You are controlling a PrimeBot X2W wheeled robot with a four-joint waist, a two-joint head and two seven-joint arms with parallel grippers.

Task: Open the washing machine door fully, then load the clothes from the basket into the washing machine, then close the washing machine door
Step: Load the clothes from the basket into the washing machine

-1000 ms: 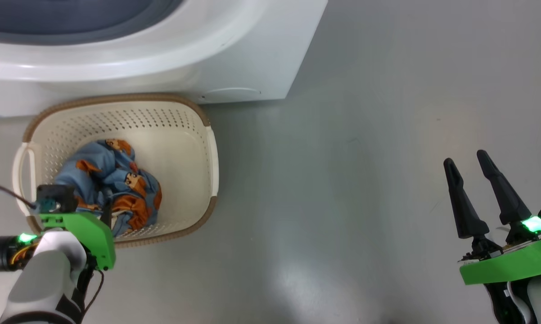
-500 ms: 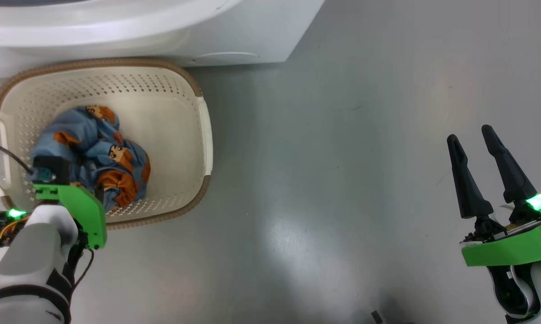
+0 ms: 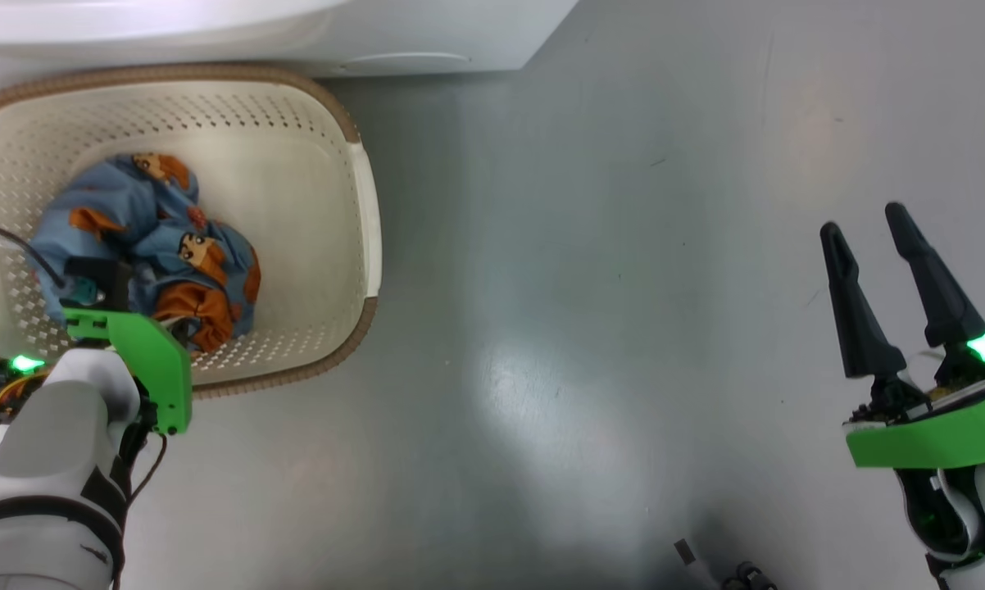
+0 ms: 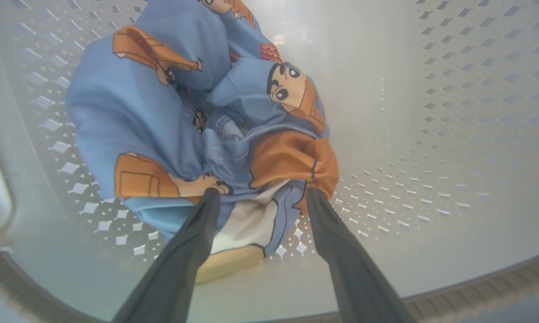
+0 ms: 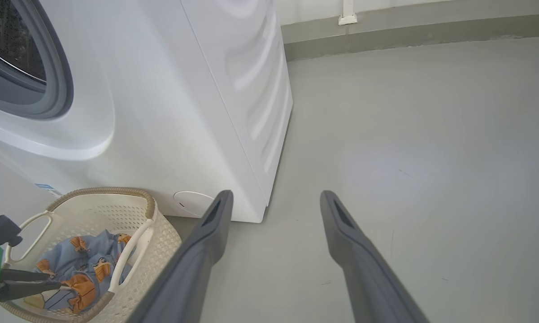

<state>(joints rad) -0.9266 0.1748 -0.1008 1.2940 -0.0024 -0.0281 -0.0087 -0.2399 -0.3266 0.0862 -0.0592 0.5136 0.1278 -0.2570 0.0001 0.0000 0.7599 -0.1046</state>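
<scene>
The clothes (image 3: pixel 144 238), a crumpled blue bundle printed with orange-brown cartoon figures, lie inside the basket (image 3: pixel 296 205), toward its left end, with the right half of the basket's bottom bare. In the left wrist view a cream patch of the fabric shows at the bundle's near edge.

The left gripper (image 4: pixel 261 195) reaches down into the basket with its two dark fingers spread wide. Their tips meet the near edge of the bundle, one at an orange-brown figure, the other at an orange fold, and the cream patch sits between them. Nothing is clamped. Whether the tips press into the cloth I cannot tell.

The basket stands on the grey floor (image 3: pixel 624 287), just beside the foot of the washing machine (image 5: pixel 184 89), to the left of its right front corner. In the right wrist view the machine's round opening, ringed by a grey gasket (image 5: pixel 58 89), sits above the basket, and a small blue sticker (image 5: pixel 43 186) shows low on the white front.

The right gripper (image 3: pixel 861 220) hangs over bare floor, well apart from the basket, its fingers wide and holding nothing. Beyond the machine, the floor ends at a wall with a grey skirting (image 5: pixel 408 31).
</scene>
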